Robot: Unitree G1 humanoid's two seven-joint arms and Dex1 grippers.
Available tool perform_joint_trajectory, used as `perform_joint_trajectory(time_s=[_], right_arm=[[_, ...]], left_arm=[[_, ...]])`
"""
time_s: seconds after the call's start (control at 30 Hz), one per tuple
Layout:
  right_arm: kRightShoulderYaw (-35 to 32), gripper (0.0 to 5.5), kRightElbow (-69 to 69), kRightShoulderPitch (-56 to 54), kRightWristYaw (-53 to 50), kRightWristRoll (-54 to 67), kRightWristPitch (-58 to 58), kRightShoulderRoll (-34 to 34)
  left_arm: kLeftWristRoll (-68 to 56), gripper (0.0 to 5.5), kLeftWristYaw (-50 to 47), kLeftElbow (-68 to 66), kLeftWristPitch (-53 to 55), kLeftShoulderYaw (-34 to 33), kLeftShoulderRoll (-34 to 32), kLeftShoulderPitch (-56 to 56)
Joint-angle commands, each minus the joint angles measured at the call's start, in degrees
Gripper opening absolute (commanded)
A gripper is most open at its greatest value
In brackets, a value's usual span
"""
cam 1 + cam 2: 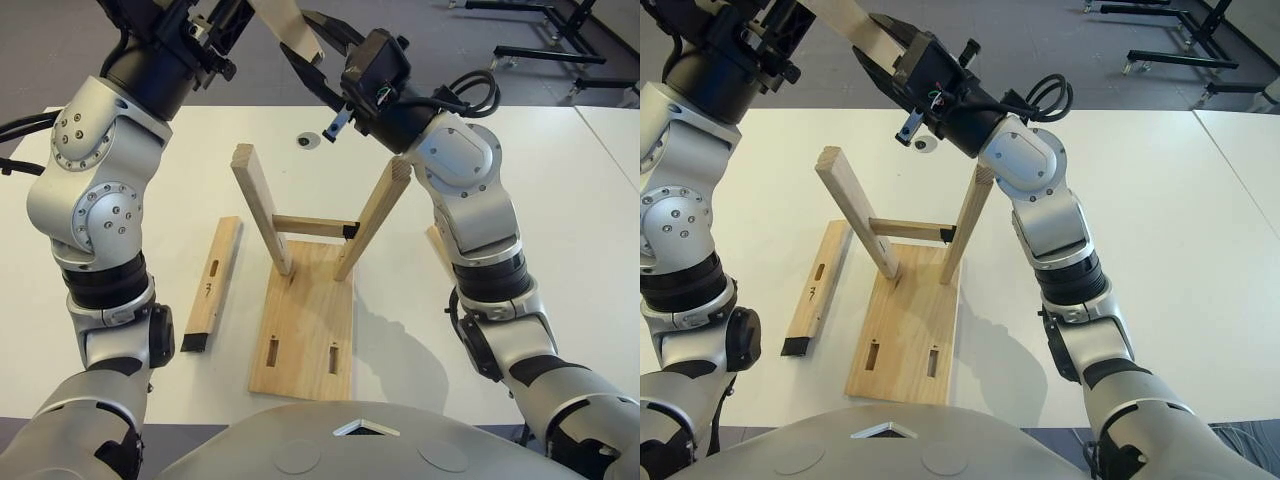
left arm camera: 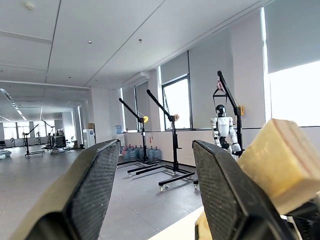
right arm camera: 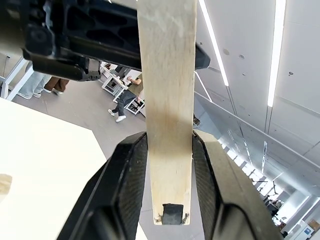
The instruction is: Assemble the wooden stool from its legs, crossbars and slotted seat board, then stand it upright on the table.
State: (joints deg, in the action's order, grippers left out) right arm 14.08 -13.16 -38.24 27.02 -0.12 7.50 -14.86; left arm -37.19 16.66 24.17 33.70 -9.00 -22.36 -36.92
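My right pincer (image 3: 168, 142) clamps the wooden leg (image 3: 167, 60) aloft, presumably for a regrip before slotting. My left pincer (image 2: 156, 145) stands open beside that leg.

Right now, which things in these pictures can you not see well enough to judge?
- Held leg: its upper end is cut off by the top edge of both eye views.
- Wooden piece beside the seat board: the right arm hides most of it in the left eye view; which part it is, I cannot tell.
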Motion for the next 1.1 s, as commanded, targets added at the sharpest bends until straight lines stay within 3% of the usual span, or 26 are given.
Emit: perform_joint_trajectory(time_s=[0.03,0.17,0.3,0.47,0.63,1.1], right_arm=[[-0.11,1.30,0.45,-1.68,-0.02,-0.79,1.03,0.62],[-1.95,1.30,0.44,-1.84,-1.00,1.45,2.64,2.37],[-12.63,1.30,1.33,-5.29,-5.45,14.45,12.27,8.15],[-19.65,1.30,1.28,-9.51,-10.91,23.73,19.46,11.21],[-17.77,1.30,-0.47,-10.63,-12.59,25.40,20.57,13.14],[-11.03,1.30,-3.73,-6.47,-12.01,24.78,21.77,12.96]], left_arm=[[0.41,2.63,-0.23,-0.24,0.68,-0.28,-0.44,-0.24],[1.57,2.63,-0.49,-1.40,-0.17,-2.31,-1.38,1.01],[7.52,2.63,0.32,-3.23,-3.48,-2.64,-4.80,3.55],[21.67,2.63,3.98,-6.03,-11.18,5.29,-10.35,7.73],[25.06,2.63,8.19,-5.62,-12.90,13.76,-7.44,6.56],[24.11,2.63,8.59,-8.32,-10.81,12.38,-1.66,-0.58]])
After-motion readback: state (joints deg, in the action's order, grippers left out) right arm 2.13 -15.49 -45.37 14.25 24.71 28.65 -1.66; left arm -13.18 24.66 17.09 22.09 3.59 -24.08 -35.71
